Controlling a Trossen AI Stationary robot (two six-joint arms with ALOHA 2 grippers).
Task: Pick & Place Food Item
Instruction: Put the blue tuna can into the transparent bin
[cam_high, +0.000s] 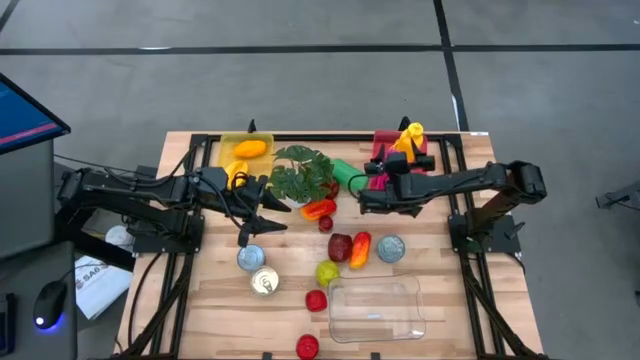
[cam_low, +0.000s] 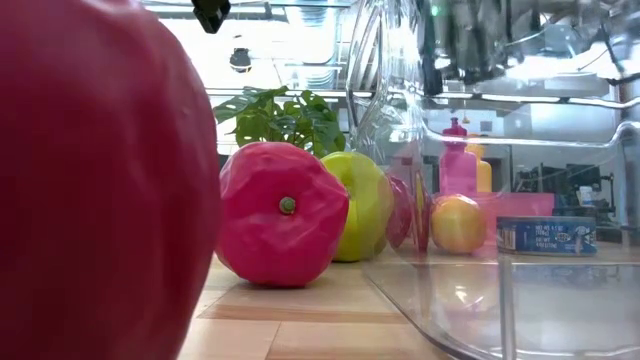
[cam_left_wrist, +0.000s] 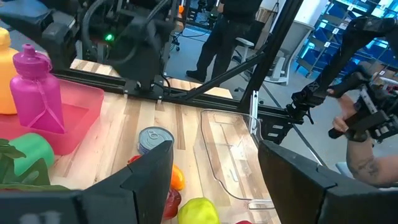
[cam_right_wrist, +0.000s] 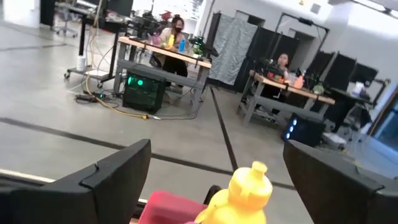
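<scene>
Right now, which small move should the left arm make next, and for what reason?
Probably lower the left end effector toward the tin can just below it in the high view. Its fingers stand open and hold nothing, and the clear container is still without food. The right end effector hovers open near the pink bin.

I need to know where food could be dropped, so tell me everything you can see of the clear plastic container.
The clear plastic container is a shallow, transparent rectangular tray with rounded corners and a raised rim, lying flat and upright on the wooden table near its front edge. It looks empty. A red fruit sits just beside its left edge; whether they touch is unclear. Neither gripper is near it.
</scene>
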